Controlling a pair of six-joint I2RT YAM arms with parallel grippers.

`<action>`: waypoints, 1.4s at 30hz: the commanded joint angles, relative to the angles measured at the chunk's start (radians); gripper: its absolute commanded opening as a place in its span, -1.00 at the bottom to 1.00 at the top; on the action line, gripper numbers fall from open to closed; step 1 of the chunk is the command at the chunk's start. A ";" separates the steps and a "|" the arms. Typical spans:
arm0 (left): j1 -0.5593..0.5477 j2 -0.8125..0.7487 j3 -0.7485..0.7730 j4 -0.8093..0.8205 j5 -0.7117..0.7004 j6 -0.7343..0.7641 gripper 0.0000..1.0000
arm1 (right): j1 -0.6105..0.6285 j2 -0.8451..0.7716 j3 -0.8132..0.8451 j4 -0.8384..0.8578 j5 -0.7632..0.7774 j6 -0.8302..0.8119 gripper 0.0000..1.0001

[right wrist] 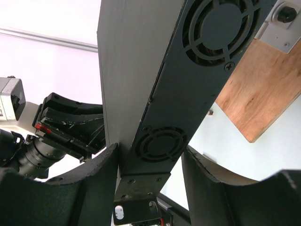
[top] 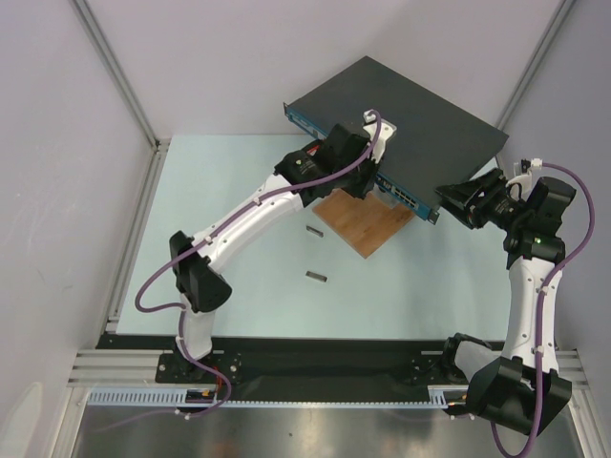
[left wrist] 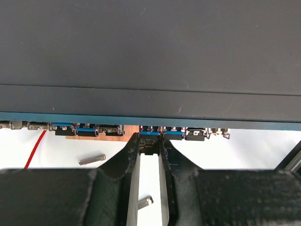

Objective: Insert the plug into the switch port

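Note:
The switch (top: 401,119) is a flat dark-grey box lying at an angle at the back, its blue front face (top: 396,188) towards the arms. My left gripper (top: 358,176) is right up against that face. In the left wrist view the left gripper (left wrist: 149,141) is shut on a small dark plug (left wrist: 150,149), which sits at a blue-tabbed port (left wrist: 150,133) in the socket row. My right gripper (top: 456,200) straddles the switch's right corner. In the right wrist view its jaws (right wrist: 150,150) are closed on the switch (right wrist: 188,70) by the fan grilles.
A brown wooden board (top: 368,224) lies under the switch's front edge. Two small metal pieces (top: 317,232) (top: 316,277) rest on the pale mat in front of it. Neighbouring ports hold blue-tabbed inserts (left wrist: 87,128). A red wire (left wrist: 35,149) runs at the left. White walls enclose the cell.

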 commanded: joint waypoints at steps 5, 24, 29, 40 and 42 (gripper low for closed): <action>-0.001 -0.095 -0.007 0.128 0.068 0.007 -0.50 | 0.054 0.022 0.027 0.035 -0.017 -0.096 -0.54; 0.057 -0.362 -0.371 0.157 0.129 0.062 -0.40 | 0.016 0.034 0.042 0.022 -0.053 -0.126 -0.52; 0.057 -0.333 -0.374 0.208 0.140 0.035 -0.79 | 0.014 0.029 0.027 0.030 -0.052 -0.121 -0.52; 0.055 -0.256 -0.343 0.300 0.158 -0.002 -0.99 | 0.014 0.037 0.025 0.039 -0.057 -0.112 -0.53; 0.055 -0.245 -0.337 0.302 0.158 -0.008 -0.99 | 0.014 0.039 0.024 0.042 -0.055 -0.112 -0.55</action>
